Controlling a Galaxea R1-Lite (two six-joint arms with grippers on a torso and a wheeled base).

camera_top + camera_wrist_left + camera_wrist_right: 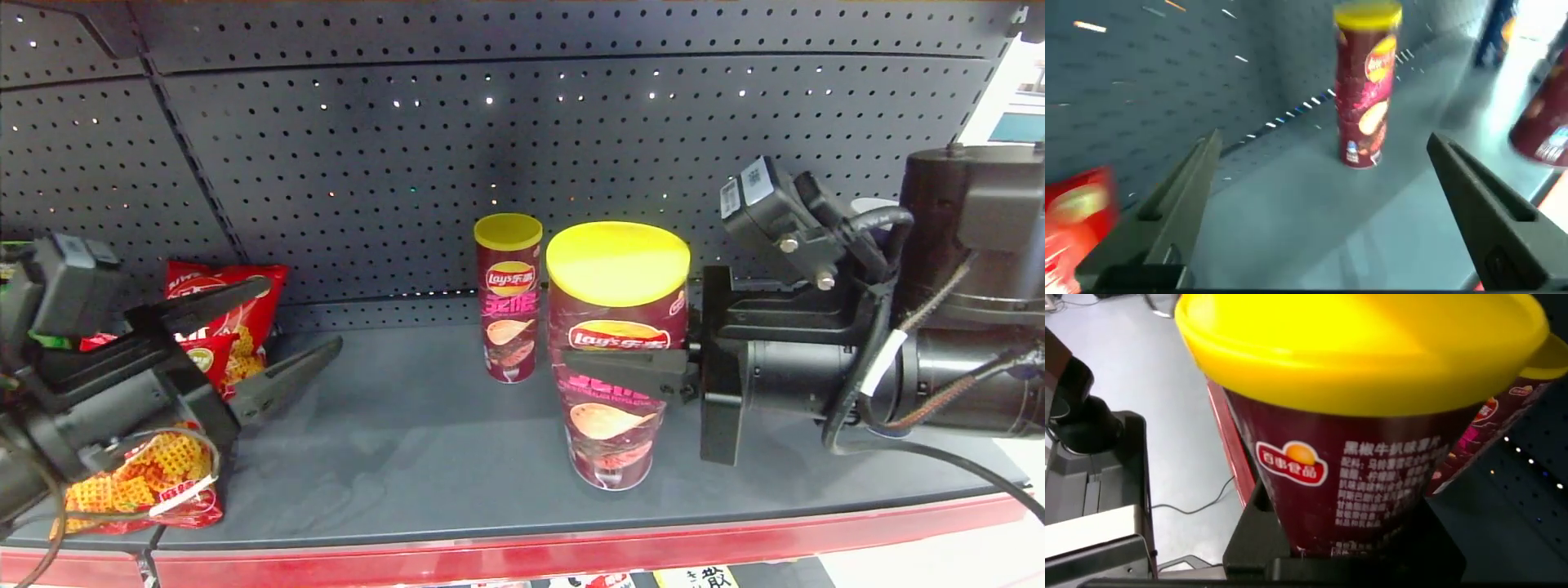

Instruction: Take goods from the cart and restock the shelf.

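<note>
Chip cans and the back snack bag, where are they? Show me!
Front chip can (611, 433): head view, its dark red side.
Back chip can (508, 320): head view, its label middle.
Back snack bag (243, 325): head view, its red front.

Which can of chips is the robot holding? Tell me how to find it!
Look at the dark grey shelf with the holey back wall. Two red chip cans with yellow lids are near its middle. It's the front can, nearer the shelf edge, with the right claw shut around it; the back can stands free.
</note>
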